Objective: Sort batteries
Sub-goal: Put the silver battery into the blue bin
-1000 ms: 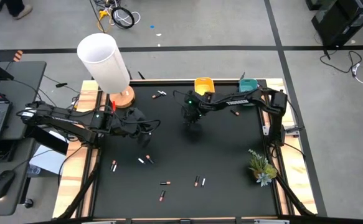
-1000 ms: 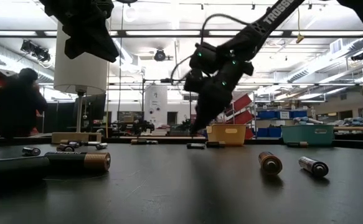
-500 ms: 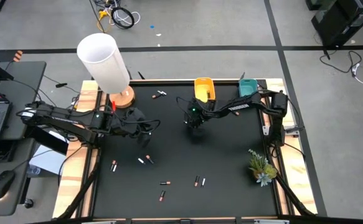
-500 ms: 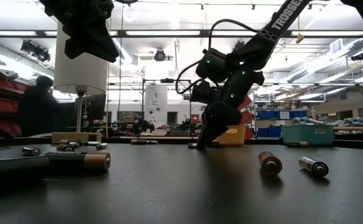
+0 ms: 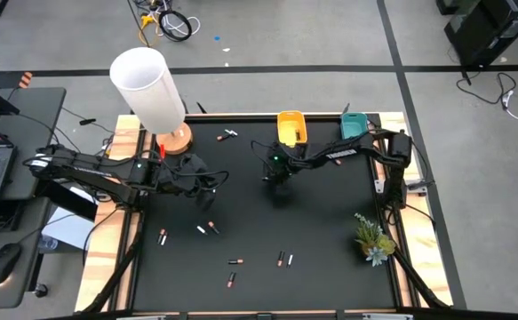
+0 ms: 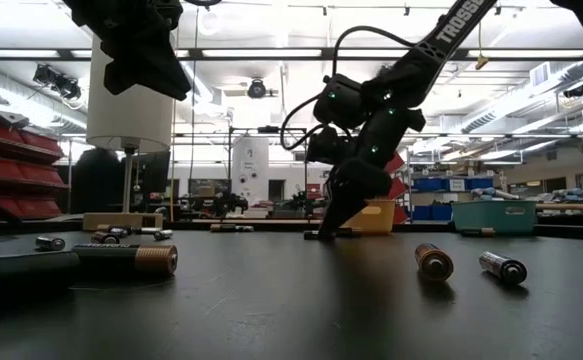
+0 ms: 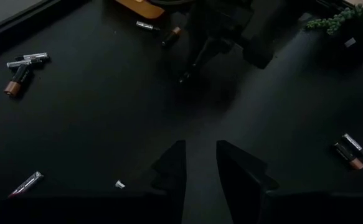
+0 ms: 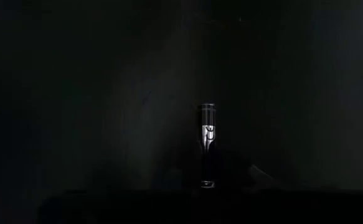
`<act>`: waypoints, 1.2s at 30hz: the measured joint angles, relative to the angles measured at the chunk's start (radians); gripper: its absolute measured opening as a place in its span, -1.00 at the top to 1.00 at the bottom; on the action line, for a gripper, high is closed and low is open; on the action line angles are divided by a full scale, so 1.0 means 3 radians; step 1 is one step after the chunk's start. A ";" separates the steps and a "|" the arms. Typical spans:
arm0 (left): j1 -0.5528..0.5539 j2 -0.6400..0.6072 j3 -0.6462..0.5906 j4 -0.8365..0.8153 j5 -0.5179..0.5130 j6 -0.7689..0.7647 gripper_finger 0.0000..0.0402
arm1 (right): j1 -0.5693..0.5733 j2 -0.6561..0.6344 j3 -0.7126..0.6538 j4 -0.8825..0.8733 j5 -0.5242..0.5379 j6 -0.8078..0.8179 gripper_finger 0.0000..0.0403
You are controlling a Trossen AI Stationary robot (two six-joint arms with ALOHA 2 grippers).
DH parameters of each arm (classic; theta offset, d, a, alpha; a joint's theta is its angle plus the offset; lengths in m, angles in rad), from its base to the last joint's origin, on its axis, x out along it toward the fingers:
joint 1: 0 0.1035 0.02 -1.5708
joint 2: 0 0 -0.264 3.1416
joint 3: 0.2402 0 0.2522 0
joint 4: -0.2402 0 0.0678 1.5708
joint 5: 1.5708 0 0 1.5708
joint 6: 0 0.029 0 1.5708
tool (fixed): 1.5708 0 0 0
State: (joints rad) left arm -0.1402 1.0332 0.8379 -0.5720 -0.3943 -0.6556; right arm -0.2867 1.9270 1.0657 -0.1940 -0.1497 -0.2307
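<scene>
Batteries (image 6: 136,260), small smooth cylinders, lie scattered on the matte black table (image 5: 321,222) nearest the low camera, the left gripper (image 7: 200,163) hovers with fingers slightly parted, and farther off the right gripper (image 6: 323,232) clenches a slim dark battery (image 8: 207,146) against the tabletop.
</scene>
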 joint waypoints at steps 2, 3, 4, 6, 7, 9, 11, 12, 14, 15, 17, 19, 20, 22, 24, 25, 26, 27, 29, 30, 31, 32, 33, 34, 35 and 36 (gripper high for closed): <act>0.0000 0.0000 0.0000 0.0000 0.0000 0.0002 0.49 | 0.0000 -0.0065 0.0057 -0.0183 0.0007 0.0010 0.90; 0.0000 0.0000 0.0000 0.0000 0.0000 0.0009 0.49 | 0.0000 -0.0112 0.0080 -0.0312 0.0013 0.0014 0.90; 0.0000 0.0000 0.0000 0.0002 0.0000 0.0037 0.49 | 0.0000 -0.0161 0.0100 -0.0411 0.0024 0.0032 0.92; 0.0003 0.0000 0.0000 0.0028 -0.0009 0.0086 0.49 | -0.0024 -0.0309 0.0150 -0.0502 0.0022 0.0110 0.99; 0.0003 0.0000 0.0000 0.0051 -0.0032 0.0107 0.49 | -0.0043 -0.0405 0.0156 -0.0569 0.0013 0.0178 0.99; 0.0003 0.0001 -0.0001 0.0153 -0.0104 0.0187 0.49 | -0.0075 -0.0599 0.0157 -0.0821 0.0015 0.0297 0.99; 0.0008 0.0003 -0.0001 0.0262 -0.0180 0.0292 0.49 | -0.0091 -0.0792 0.0149 -0.1074 0.0020 0.0391 0.99; 0.0009 0.0003 -0.0001 0.0308 -0.0222 0.0354 0.49 | -0.0096 -0.0903 0.0149 -0.1172 0.0019 0.0419 0.99; 0.0009 0.0004 -0.0001 0.0384 -0.0315 0.0468 0.49 | -0.0105 -0.1121 0.0155 -0.1306 -0.0024 0.0429 0.99; 0.0009 0.0004 -0.0001 0.0404 -0.0361 0.0525 0.49 | -0.0114 -0.1207 0.0157 -0.1363 -0.0071 0.0428 0.99; 0.0009 0.0004 -0.0001 0.0423 -0.0405 0.0605 0.49 | -0.0129 -0.1316 0.0154 -0.1394 -0.0076 0.0507 0.99; 0.0009 0.0005 -0.0001 0.0445 -0.0429 0.0668 0.49 | -0.0151 -0.1385 0.0154 -0.1336 -0.0041 0.0562 0.97; 0.0009 0.0005 -0.0001 0.0450 -0.0435 0.0681 0.49 | -0.0164 -0.1404 0.0155 -0.1304 -0.0039 0.0566 0.93; 0.0009 0.0011 -0.0001 0.0448 -0.0445 0.0683 0.49 | -0.0183 -0.1396 0.0157 -0.1221 -0.0040 0.0567 0.83; 0.0009 0.0045 -0.0001 0.0480 -0.0450 0.0672 0.49 | -0.0191 -0.1326 0.0156 -0.1126 -0.0057 0.0558 0.70; 0.0009 0.0060 -0.0002 0.0485 -0.0444 0.0662 0.49 | -0.0190 -0.1278 0.0156 -0.1066 -0.0068 0.0550 0.62; 0.0009 0.0083 -0.0003 0.0512 -0.0427 0.0645 0.49 | -0.0189 -0.1226 0.0157 -0.0992 -0.0083 0.0537 0.55; 0.0009 0.0107 -0.0002 0.0567 -0.0389 0.0618 0.49 | -0.0188 -0.1165 0.0157 -0.0927 -0.0093 0.0533 0.48; 0.0009 0.0146 -0.0002 0.0588 -0.0349 0.0556 0.49 | -0.0187 -0.0997 0.0161 -0.0796 -0.0098 0.0530 0.35; 0.0008 0.0159 -0.0004 0.0596 -0.0334 0.0503 0.49 | -0.0187 -0.0899 0.0183 -0.0756 -0.0099 0.0523 0.30; 0.0002 0.0170 -0.0004 0.0626 -0.0324 0.0433 0.49 | -0.0187 -0.0789 0.0231 -0.0747 -0.0095 0.0485 0.26; -0.0009 0.0173 -0.0003 0.0650 -0.0308 0.0357 0.49 | -0.0191 -0.0683 0.0309 -0.0757 -0.0095 0.0426 0.23; -0.0021 0.0174 -0.0003 0.0644 -0.0304 0.0288 0.49 | -0.0204 -0.0573 0.0414 -0.0781 -0.0095 0.0353 0.20; -0.0038 0.0175 -0.0003 0.0637 -0.0302 0.0229 0.49 | -0.0215 -0.0471 0.0523 -0.0800 -0.0097 0.0278 0.19; -0.0060 0.0175 -0.0003 0.0644 -0.0302 0.0178 0.49 | -0.0229 -0.0376 0.0623 -0.0845 -0.0100 0.0204 0.19; -0.0081 0.0175 -0.0003 0.0646 -0.0301 0.0152 0.49 | -0.0237 -0.0261 0.0728 -0.0915 -0.0104 0.0128 0.19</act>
State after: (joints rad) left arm -0.1644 1.0859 0.8371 -0.3781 -0.4847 -0.6100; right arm -0.3577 1.8488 1.2843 -0.4686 -0.1808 -0.1923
